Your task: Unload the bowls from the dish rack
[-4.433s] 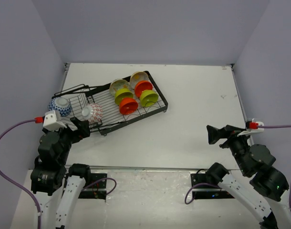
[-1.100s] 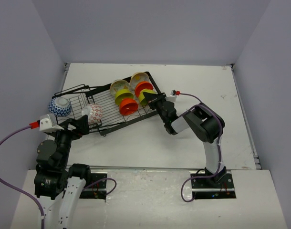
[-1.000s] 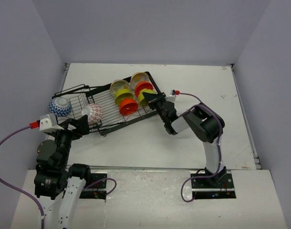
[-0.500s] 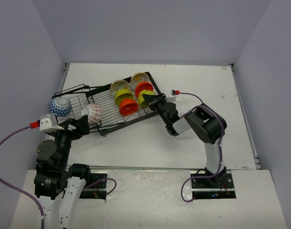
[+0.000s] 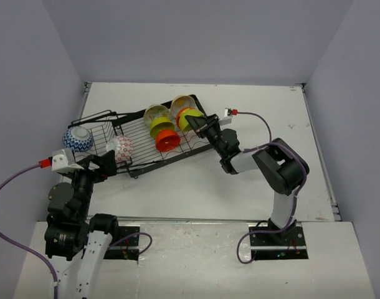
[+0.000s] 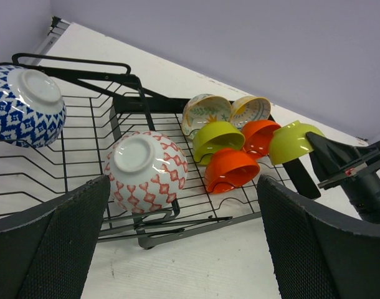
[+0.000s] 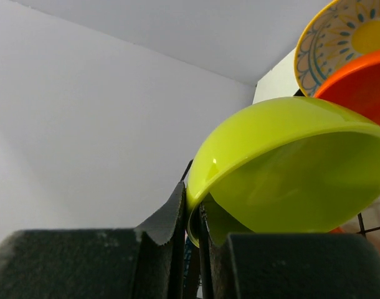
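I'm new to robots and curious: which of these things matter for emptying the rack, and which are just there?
Part of the job: dish rack; green bowl gripped by the right tool; second green bowl; two orange bowls; two cream bowls; red-patterned bowl; blue-patterned bowl.
Just there: table; purple cables.

Robot lab test cell. Plain lilac-grey walls (image 5: pixel 196 37) box in white table (image 5: pixel 265 99) on three sides. Two robot arms (image 5: pixel 283 171) bolted at near edge, purple cables (image 5: pixel 252 115) trailing. Kitchen dish rack (image 5: pixel 146 140) set among lab gear.
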